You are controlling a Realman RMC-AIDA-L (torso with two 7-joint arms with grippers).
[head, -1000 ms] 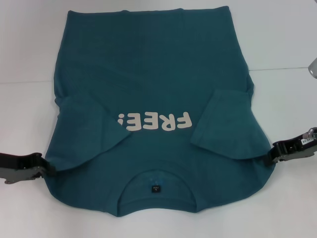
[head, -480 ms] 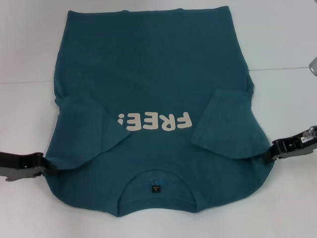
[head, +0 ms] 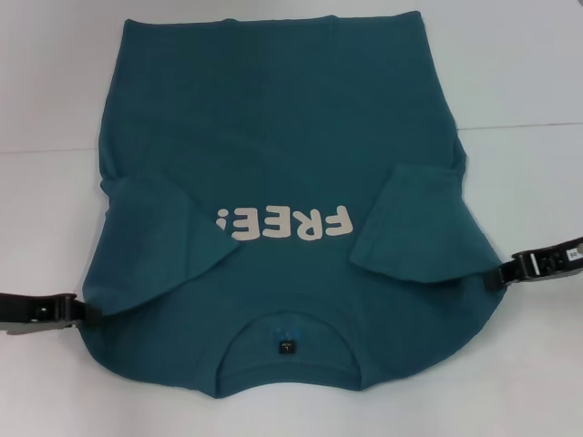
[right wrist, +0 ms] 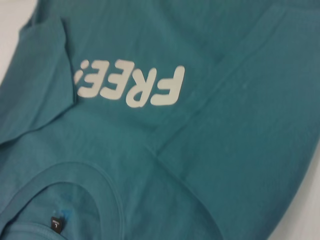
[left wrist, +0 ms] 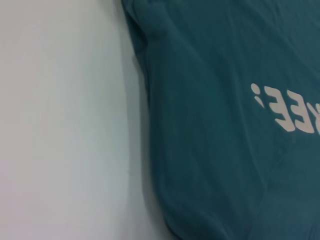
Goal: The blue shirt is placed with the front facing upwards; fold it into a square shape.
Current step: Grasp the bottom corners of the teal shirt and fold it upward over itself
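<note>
The blue shirt [head: 273,127] lies flat and front up on the white table, collar [head: 228,360] nearest me and the cream "FREE!" print [head: 284,223] across the chest. Both short sleeves are folded inward over the body, one on the left [head: 164,241] and one on the right [head: 419,232]. My left gripper [head: 75,311] sits at the shirt's left shoulder edge, shut on the cloth. At the right shoulder edge my right gripper [head: 496,277] is likewise shut on the cloth. The wrist views show only the shirt [left wrist: 225,150] [right wrist: 240,150] and table, no fingers.
The white table [head: 55,82] surrounds the shirt, with a faint seam line [head: 524,125] running across it. Bare table lies on both sides of the shirt.
Both grippers have flattened and the left one has closed on its shoulder edge. The left one stayed at about the same height, the right one rose a little and the cloth there drew into a point.
</note>
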